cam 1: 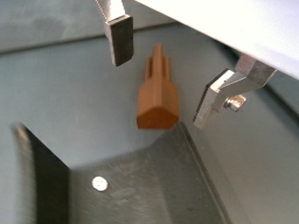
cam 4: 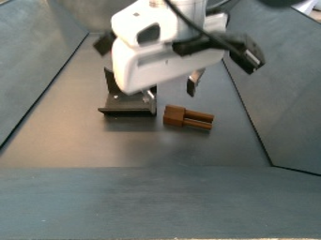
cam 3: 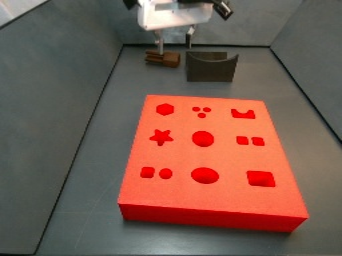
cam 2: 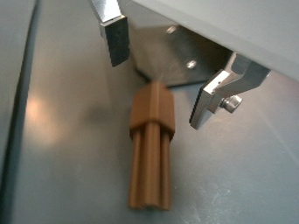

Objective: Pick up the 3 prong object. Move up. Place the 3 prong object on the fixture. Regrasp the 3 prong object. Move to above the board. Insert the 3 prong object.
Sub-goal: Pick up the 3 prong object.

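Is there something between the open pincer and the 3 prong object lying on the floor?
Nothing visible is in the way. The pincer hangs open directly above the 3 prong object, one finger on each side, with only free space between. The fixture stands beside the piece, not over it.

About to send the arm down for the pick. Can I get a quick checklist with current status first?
1. Gripper open: ok, jaws spread wide.
2. Brown pronged piece free: ok, lying flat on the floor, untouched.
3. Piece between the jaws: ok in both wrist views, gripper above it.
4. Fixture clear of the descent: ok, beside the piece, apart.
5. Red board recesses free: ok.
6. Height above the piece: a few centimetres.
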Tool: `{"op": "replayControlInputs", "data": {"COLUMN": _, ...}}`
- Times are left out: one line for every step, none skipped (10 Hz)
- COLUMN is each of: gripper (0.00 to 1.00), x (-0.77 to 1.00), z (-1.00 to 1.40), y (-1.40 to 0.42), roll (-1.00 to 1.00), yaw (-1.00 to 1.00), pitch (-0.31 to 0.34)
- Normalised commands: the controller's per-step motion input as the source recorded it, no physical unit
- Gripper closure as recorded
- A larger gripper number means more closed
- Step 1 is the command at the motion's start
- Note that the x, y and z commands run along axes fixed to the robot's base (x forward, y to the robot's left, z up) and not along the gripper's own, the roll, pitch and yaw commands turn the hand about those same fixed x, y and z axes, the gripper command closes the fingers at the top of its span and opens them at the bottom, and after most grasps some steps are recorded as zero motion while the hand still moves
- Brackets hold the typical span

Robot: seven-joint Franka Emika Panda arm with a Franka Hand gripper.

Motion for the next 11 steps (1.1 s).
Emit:
{"op": "replayControlInputs", "data": {"gripper": 0.0, "x": -0.21, "z": -0.74, "y": 0.07, "roll": 0.11, "yaw": 0.93, "pitch": -0.094}}
{"op": "replayControlInputs", "data": {"gripper": 0.0, "x": -0.19, "z": -0.66, "y": 0.03, "roll": 0.08, "yaw": 0.95, "pitch": -0.053}}
{"op": "replayControlInputs", "data": {"gripper": 0.0, "x": -0.02, "z": -0.42, "y": -0.09, "roll": 0.05, "yaw": 0.8, "pitch": -0.026}}
{"op": "replayControlInputs", "data": {"gripper": 0.0, "x": 0.0, "z": 0.0, "y": 0.0, "roll": 0.0, "yaw": 0.0, "pitch": 0.006}}
{"op": "replayControlInputs", "data": {"gripper": 1.0, "x": 0.0, "z": 0.0, "y": 0.0, "roll": 0.0, "yaw": 0.0, "pitch": 0.0}}
{"op": "replayControlInputs", "data": {"gripper": 1.0, "x": 0.0, "z": 0.0, "y": 0.0, "roll": 0.0, "yaw": 0.0, "pitch": 0.0}}
{"op": "replayControlInputs", "data": {"gripper": 1.0, "x": 0.0, "z": 0.0, "y": 0.0, "roll": 0.0, "yaw": 0.0, "pitch": 0.0}}
{"op": "replayControlInputs", "data": {"gripper": 1.0, "x": 0.0, "z": 0.0, "y": 0.0, "roll": 0.0, "yaw": 0.0, "pitch": 0.0}}
{"op": "replayControlInputs", "data": {"gripper": 1.0, "x": 0.0, "z": 0.0, "y": 0.0, "roll": 0.0, "yaw": 0.0, "pitch": 0.0}}
{"op": "replayControlInputs", "data": {"gripper": 1.0, "x": 0.0, "z": 0.0, "y": 0.0, "roll": 0.0, "yaw": 0.0, "pitch": 0.0}}
{"op": "replayControlInputs", "data": {"gripper": 1.0, "x": 0.0, "z": 0.0, "y": 0.0, "roll": 0.0, "yaw": 0.0, "pitch": 0.0}}
